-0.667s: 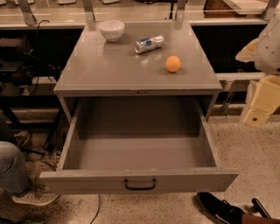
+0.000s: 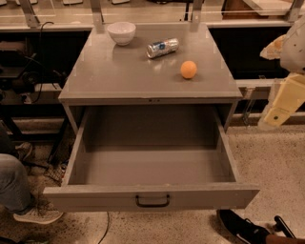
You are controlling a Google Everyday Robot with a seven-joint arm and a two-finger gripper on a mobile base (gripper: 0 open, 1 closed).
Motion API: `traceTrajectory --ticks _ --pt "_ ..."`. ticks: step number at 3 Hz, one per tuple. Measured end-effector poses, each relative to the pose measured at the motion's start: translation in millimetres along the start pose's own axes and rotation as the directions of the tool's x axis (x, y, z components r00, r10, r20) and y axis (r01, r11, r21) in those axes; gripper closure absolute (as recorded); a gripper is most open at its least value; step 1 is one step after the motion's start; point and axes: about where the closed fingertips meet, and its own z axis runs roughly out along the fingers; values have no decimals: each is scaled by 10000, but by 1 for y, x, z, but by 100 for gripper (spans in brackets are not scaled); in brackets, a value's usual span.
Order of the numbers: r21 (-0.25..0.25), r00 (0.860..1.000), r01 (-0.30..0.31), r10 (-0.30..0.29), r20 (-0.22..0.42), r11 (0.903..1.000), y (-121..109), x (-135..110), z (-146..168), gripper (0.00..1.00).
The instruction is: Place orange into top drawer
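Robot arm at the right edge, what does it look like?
The gripper, at the right edge beside the cabinet, is a pale cream-yellow boxy piece with a small dark mark low down. The arm above it has a rounded white shell.

Setting: lab or workshop.
Evidence: plain grey metal cabinet; speckled hard floor; dark shelving with wiring at the back left; metal posts along a long rear bench; a bystander's trainer at the left; robot gripper at the right edge, beside the cabinet.
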Motion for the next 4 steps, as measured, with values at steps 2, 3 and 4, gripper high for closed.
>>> traceTrajectory --ticks 2,3,4 --pt "1386 9655 -1950 1652 2013 9710 -101 25 55 0" --pt "1818 9532 -2283 1815 2419 9565 -123 24 66 0" --pt "1825 9534 -2274 1805 2419 9565 -122 23 65 0"
